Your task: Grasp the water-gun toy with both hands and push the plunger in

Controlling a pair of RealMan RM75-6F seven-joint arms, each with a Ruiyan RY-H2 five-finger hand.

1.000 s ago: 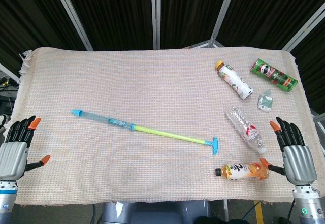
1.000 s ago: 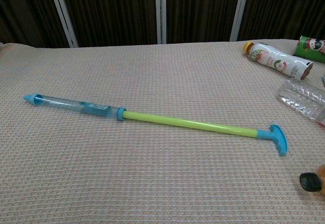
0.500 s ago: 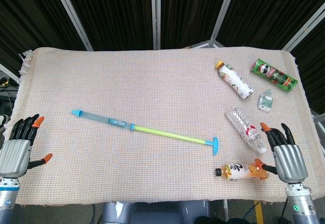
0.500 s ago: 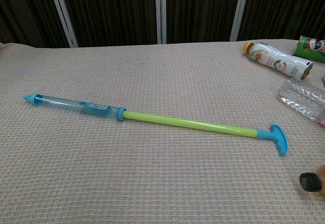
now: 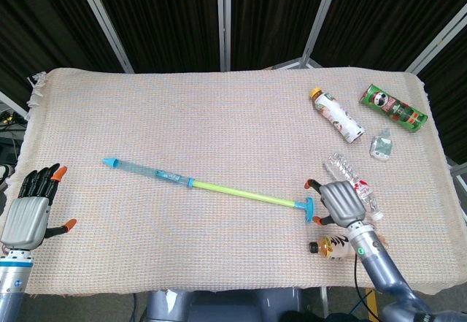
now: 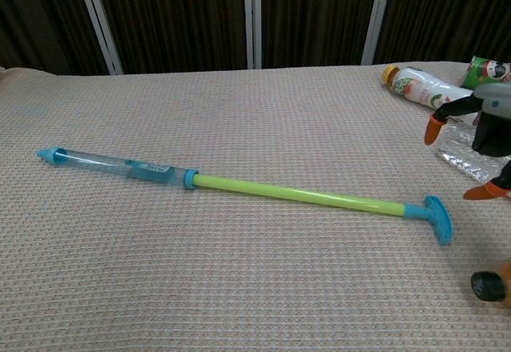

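Note:
The water-gun toy lies flat across the middle of the cloth. Its clear blue barrel points left, and the yellow-green plunger rod is drawn out to the right. The rod ends in a blue T-handle. My right hand hovers just right of that handle, fingers spread, holding nothing. Far from the toy, my left hand stays open at the table's left front corner; only the head view shows it.
Right of the handle lie a clear plastic bottle, an orange drink bottle at the front edge, a peach drink bottle, a green chip can and a small clear bottle. The woven cloth covers the table.
My right hand has swung in from the table's right front corner toward the left and now sits beside the T-handle, entering the chest view. The left hand has barely shifted. The toy has not moved.

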